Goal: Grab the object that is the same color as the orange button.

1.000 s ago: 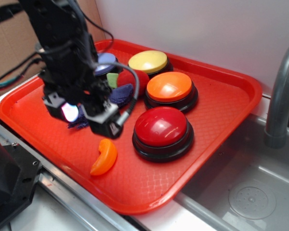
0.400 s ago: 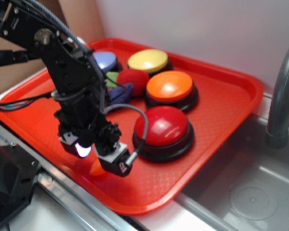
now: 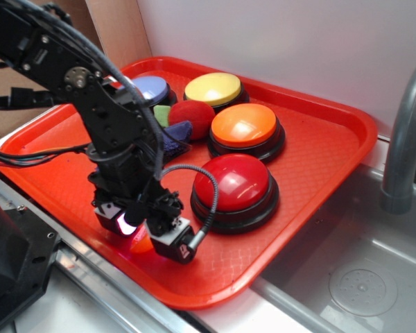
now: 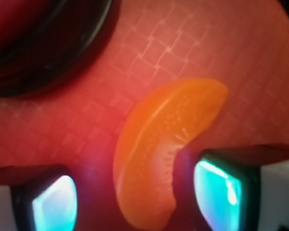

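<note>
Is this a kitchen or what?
Probably a pretend kitchen counter: a grey sink with a faucet sits beside the red tray of buttons, where the gripper reaches down.

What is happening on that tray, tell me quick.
The robot arm's gripper is down at the near edge of the red tray, straddling the small orange crescent toy. In the wrist view the toy lies between the two open fingers, not yet pinched. The orange button it matches sits further back, behind the red button.
</note>
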Controlling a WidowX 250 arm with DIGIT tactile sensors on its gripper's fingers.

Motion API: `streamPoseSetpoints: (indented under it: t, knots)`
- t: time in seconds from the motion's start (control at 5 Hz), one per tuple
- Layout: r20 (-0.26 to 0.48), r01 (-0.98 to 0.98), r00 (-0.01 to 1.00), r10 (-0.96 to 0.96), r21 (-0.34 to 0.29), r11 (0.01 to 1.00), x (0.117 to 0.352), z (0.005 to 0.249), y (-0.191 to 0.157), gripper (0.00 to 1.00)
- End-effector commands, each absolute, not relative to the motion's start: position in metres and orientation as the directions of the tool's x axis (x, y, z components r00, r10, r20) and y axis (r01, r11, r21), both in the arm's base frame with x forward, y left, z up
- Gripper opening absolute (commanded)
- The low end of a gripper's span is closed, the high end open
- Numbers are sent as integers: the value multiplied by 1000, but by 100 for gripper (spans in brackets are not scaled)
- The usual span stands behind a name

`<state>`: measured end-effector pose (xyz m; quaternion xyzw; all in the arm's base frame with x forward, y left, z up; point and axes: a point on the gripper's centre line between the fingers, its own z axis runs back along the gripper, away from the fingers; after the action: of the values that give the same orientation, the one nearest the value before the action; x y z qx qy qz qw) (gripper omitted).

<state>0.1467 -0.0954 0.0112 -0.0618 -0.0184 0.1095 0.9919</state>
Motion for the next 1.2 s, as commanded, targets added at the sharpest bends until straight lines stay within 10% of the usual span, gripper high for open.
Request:
streamPoseSetpoints:
  t: [0.0, 0.6, 1.0]
  knots:
    - [39, -220, 973, 227, -140, 966, 148, 11, -98, 0]
    - [40, -222, 973, 229, -125, 967, 152, 12, -93, 0]
    - [56, -249, 965, 257, -121, 961, 162, 66, -77, 0]
